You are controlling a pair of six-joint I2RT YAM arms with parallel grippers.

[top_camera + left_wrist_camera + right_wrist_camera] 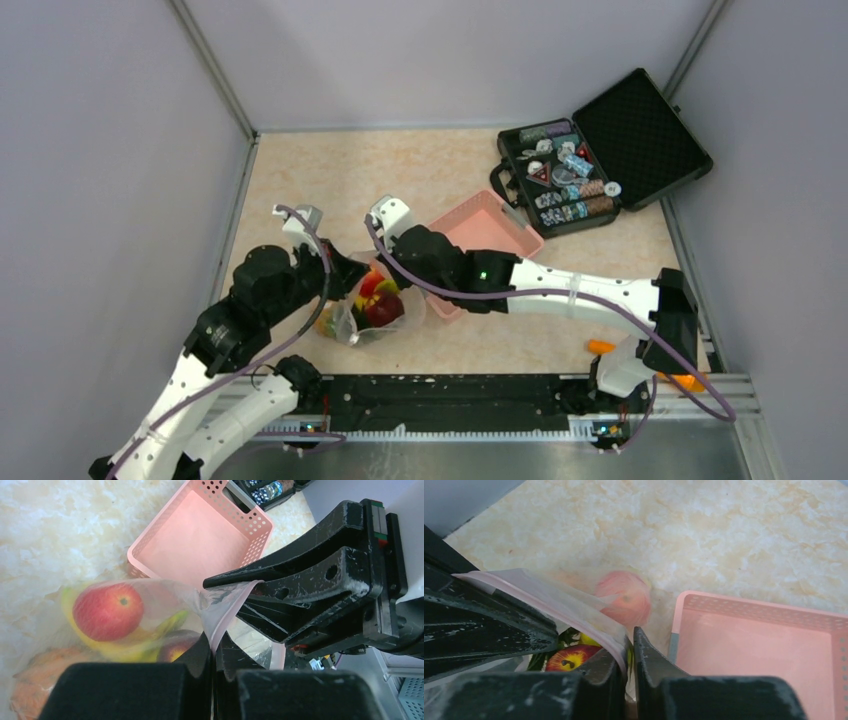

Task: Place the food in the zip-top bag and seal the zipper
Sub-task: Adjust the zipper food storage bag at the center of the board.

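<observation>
The clear zip-top bag lies between both arms with the food inside. Through the plastic I see a red fruit, the yellow banana bunch, a dark maroon fruit and the orange pineapple. My left gripper is shut on the pale-pink zipper at one end of the mouth. My right gripper pinches the same zipper further along, its jaws nearly together with the strip between them. In the top view the left gripper and right gripper stand close together above the bag.
The pink basket sits just to the right of the bag and under the right arm. An open black case of trinkets stands at the back right. An orange stick lies near the right arm's base.
</observation>
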